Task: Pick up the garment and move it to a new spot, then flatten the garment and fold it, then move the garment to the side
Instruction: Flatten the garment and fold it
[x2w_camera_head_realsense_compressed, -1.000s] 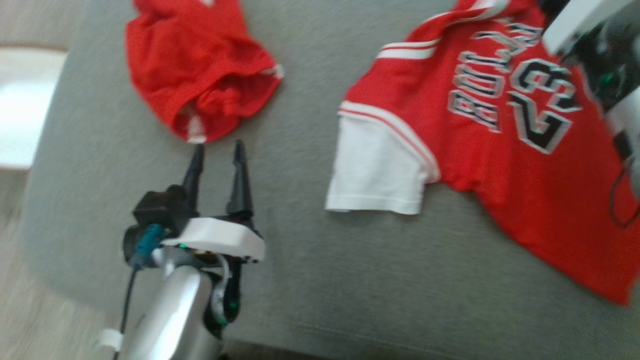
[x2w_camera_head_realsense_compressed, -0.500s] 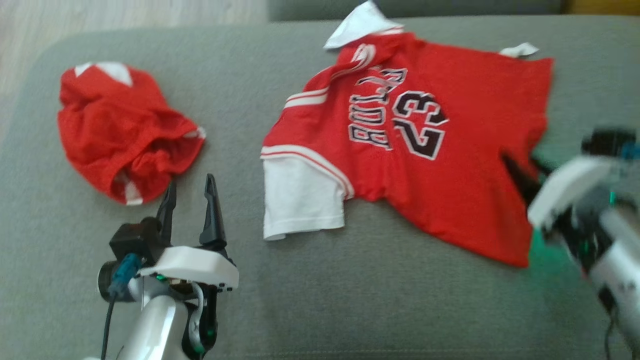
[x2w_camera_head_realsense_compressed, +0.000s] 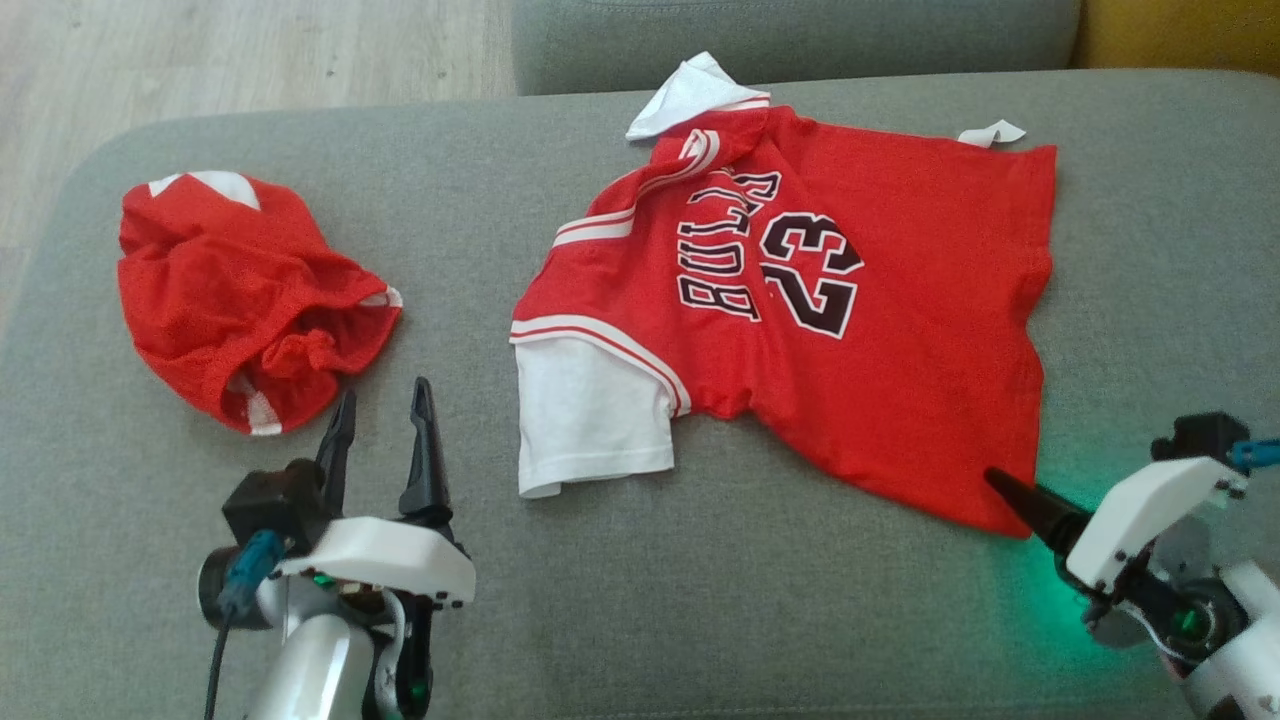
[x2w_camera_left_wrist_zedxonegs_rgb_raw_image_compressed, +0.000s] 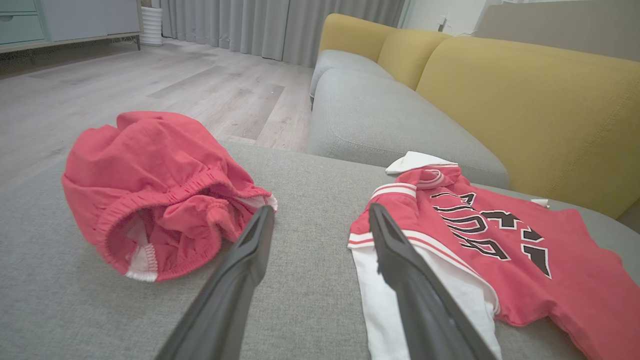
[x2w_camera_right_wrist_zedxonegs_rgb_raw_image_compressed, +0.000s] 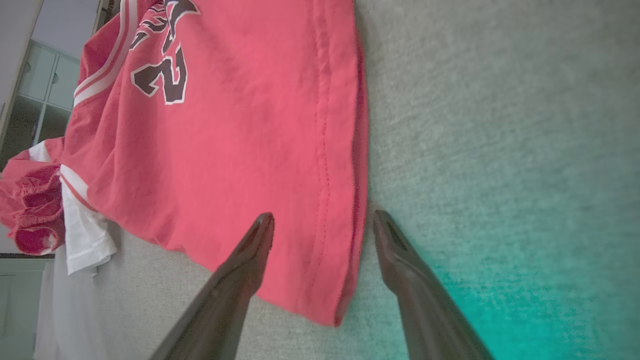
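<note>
Right gripper (x2w_camera_right_wrist_zedxonegs_rgb_raw_image_compressed: 323, 219): spread wide and holding nothing. In its wrist view one finger lies over red cloth and the other over bare cushion, so the shirt's hem (x2w_camera_right_wrist_zedxonegs_rgb_raw_image_compressed: 356, 150) runs between them. Whether a fingertip touches the cloth, I cannot tell.
Left gripper (x2w_camera_head_realsense_compressed: 383, 392): also spread and empty, its fingers pointing into the gap between the shorts (x2w_camera_head_realsense_compressed: 230, 300) and the white sleeve (x2w_camera_head_realsense_compressed: 590, 420).
Risk, thin pinch: closing here would likely catch only the hem edge. A single layer could slip out on the lift, or the shirt could trail and bunch as it is carried.
Risk, dragging: if the lower finger digs into the soft cushion instead of sliding under the cloth, it may push the corner into a wrinkle.
Risk, wrong piece: two red pieces lie on the seat, and the left fingers sit near both.
Right arm pose: enters the head view from the lower right, low over the seat, with the wrist rolled on its side and the fingers aimed at the shirt's near corner.
Left arm pose: forearm rises from the lower left, fingers aimed forward above the cushion.
Shirt (x2w_camera_head_realsense_compressed: 880, 330): red, numbered, spread mostly flat on the middle and right of the seat, collar end toward the left.
Shorts: crumpled in a heap at the left end, well apart from the shirt.
Couch (x2w_camera_head_realsense_compressed: 700, 600): grey seat, with a yellow backrest (x2w_camera_left_wrist_zedxonegs_rgb_raw_image_compressed: 525, 100) behind.
</note>
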